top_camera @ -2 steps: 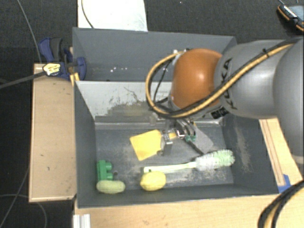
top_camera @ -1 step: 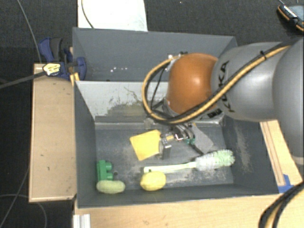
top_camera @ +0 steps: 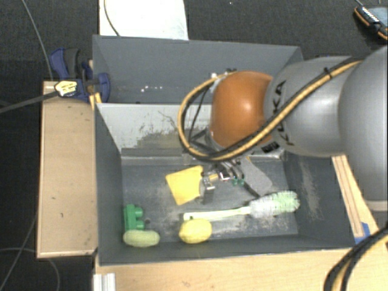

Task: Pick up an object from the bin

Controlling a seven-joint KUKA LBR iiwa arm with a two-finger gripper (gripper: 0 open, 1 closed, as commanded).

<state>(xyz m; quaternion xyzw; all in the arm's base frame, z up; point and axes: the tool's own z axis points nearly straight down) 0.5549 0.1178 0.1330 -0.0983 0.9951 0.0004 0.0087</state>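
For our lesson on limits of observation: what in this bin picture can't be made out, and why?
Gripper: camera view, largely hidden under the arm's orange cover and cables.
Yellow flat piece: right edge covered by the gripper; contact unclear.
Bin: back right corner blocked by the grey arm.
Green block: too small to identify exactly.

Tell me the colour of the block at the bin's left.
The block is green, shown in the camera view.

I found the rounded orange wrist cover [top_camera: 239, 108] hid most of the claw [top_camera: 216, 179] and part of the floor of the grey metal bin [top_camera: 148, 177]; the claw covered the right edge of the flat yellow square piece [top_camera: 183, 186].
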